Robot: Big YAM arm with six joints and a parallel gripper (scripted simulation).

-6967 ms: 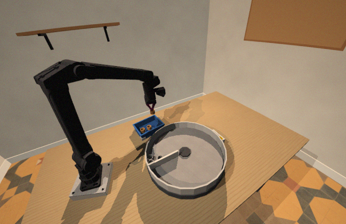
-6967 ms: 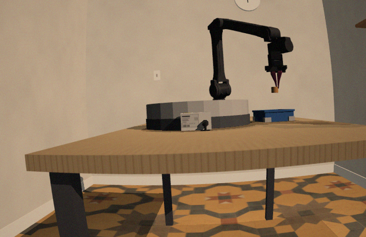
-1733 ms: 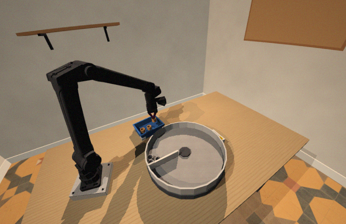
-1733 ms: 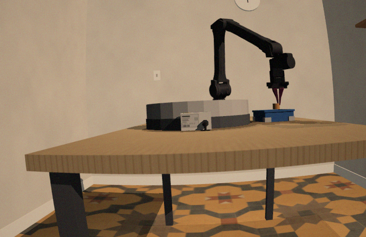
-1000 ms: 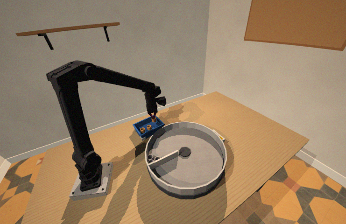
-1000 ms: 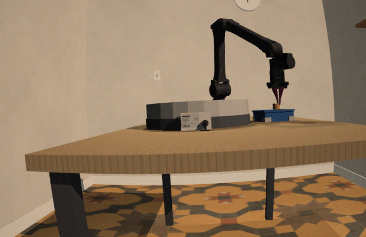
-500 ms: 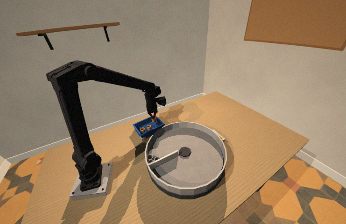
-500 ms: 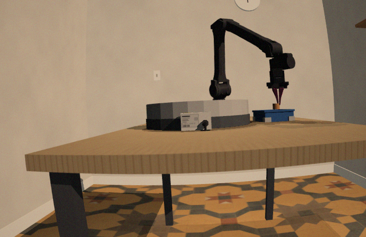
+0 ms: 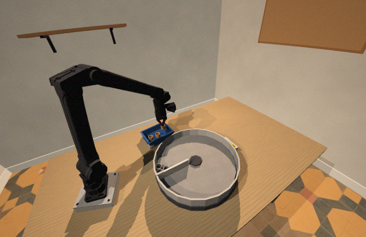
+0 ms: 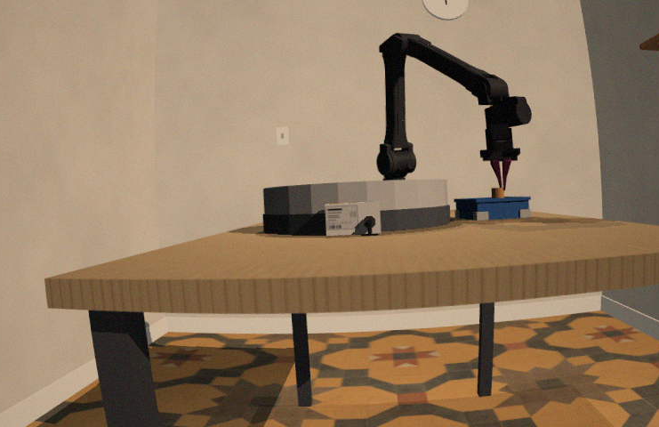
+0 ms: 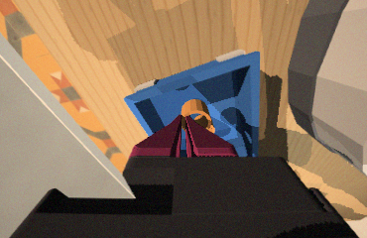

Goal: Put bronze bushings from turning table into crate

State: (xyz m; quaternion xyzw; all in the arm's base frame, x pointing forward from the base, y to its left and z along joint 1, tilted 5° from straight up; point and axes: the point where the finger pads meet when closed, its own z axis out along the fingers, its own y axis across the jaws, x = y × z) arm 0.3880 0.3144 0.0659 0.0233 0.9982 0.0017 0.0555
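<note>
My gripper [image 9: 162,124] [image 10: 502,189] [image 11: 183,119] is shut on the wall of a bronze bushing [image 9: 163,127] [image 10: 497,193] [image 11: 193,106]. It holds this bushing at the far right end of the blue crate [image 9: 161,139] [image 10: 496,209] [image 11: 167,106], with the bushing's top above the crate's rim. Two more bronze bushings stand in the crate, one [image 9: 151,138] at the left and one [image 9: 157,136] near the middle. Three steel bushings [image 9: 159,168] are grouped on the turning table [image 9: 205,178] at its left edge, beside the divider bar. No bronze bushing shows on the turning table.
The turning table's raised rim [image 10: 355,193] stands close to the crate's right side. A pale divider bar [image 9: 174,167] runs from the rim toward the dark hub [image 9: 195,160]. A white labelled box [image 9: 233,143] [image 10: 342,219] sits against the outside of the turning table.
</note>
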